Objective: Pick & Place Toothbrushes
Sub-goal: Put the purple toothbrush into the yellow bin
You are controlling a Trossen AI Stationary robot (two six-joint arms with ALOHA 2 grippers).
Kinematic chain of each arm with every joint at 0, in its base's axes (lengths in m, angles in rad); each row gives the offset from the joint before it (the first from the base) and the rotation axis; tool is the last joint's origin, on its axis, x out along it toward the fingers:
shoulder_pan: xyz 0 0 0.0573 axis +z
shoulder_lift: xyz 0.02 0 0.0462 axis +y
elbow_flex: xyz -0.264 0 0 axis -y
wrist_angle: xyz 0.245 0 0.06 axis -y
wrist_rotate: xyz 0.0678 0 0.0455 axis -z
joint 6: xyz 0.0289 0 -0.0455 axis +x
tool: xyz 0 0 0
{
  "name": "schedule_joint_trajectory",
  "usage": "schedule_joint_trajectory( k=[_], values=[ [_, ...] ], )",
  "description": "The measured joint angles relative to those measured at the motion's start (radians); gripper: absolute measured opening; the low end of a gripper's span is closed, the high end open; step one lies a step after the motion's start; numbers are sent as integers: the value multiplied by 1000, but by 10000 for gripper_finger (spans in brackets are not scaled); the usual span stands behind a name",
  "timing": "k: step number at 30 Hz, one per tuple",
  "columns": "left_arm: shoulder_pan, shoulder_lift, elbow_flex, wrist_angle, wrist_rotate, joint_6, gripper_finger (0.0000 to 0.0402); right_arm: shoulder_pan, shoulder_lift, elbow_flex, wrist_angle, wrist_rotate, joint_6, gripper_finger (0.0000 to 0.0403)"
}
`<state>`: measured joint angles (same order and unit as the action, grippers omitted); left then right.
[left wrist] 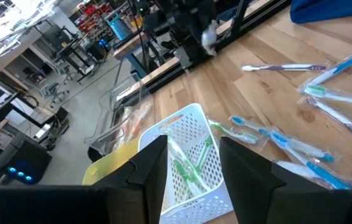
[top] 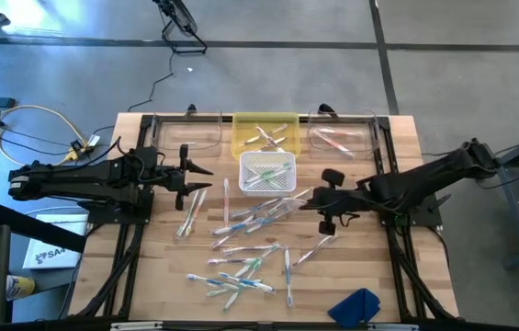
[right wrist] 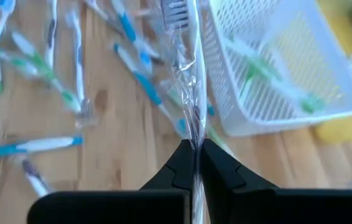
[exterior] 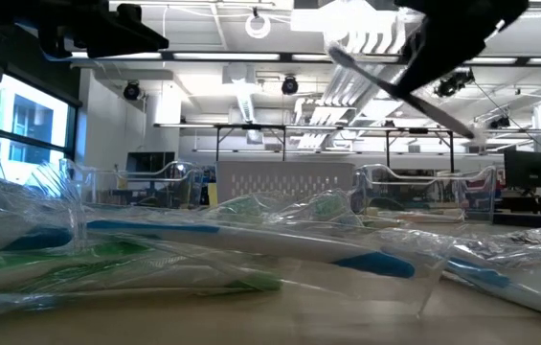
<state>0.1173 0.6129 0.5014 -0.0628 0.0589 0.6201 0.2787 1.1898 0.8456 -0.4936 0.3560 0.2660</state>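
The right gripper [top: 307, 201] is a little right of the middle of the high view, just below and to the right of the white basket [top: 267, 174], and its fingers are clenched on one wrapped toothbrush [right wrist: 191, 74]. In the right wrist view the two dark fingers [right wrist: 216, 165] pinch the clear wrapper at one end, and the toothbrush stretches away from them, with its bristle head far from the fingers, beside the wall of the basket. In the low view this toothbrush hangs tilted in the upper right of the frame, above the table [top: 406, 276]. The left gripper [top: 206, 177] is left of the middle in the high view, near the left side of the white basket, and its fingers stand apart with nothing between them. In the left wrist view the basket lies just ahead of these fingers, with green-marked toothbrushes inside. The other toothbrushes [top: 241, 267] lie scattered on the wooden table in the lower middle of the high view, most with blue or green accents, and some are still in clear wrappers. Behind the white basket there is a yellow tray [top: 265, 131] between two clear trays [top: 342, 136], along the upper edge of the table. A blue cloth [top: 355, 305] lies at the bottom of the frame, right of the middle.
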Motion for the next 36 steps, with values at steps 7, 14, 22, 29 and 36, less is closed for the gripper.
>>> schedule_joint_trajectory(
  k=[7, 14, 22, 29, 36],
  values=[
    [0, 0, 0, 0, 0, 0, 141, 0, -8, 29, 39, 11, -35, 5],
    [0, 0, 0, 0, 0, 0, 141, 0, -8, 29, 63, 20, -60, 5],
    [0, 0, 0, 0, 0, 0, 141, -87, -8, 29, 198, 9, -142, 5],
    [0, 0, 0, 0, 0, 0, 141, -220, 16, 30, 298, -54, -215, 5],
    [0, 0, 0, 0, 0, 0, 141, -339, 62, 30, 399, -118, -273, 5]
  ],
)
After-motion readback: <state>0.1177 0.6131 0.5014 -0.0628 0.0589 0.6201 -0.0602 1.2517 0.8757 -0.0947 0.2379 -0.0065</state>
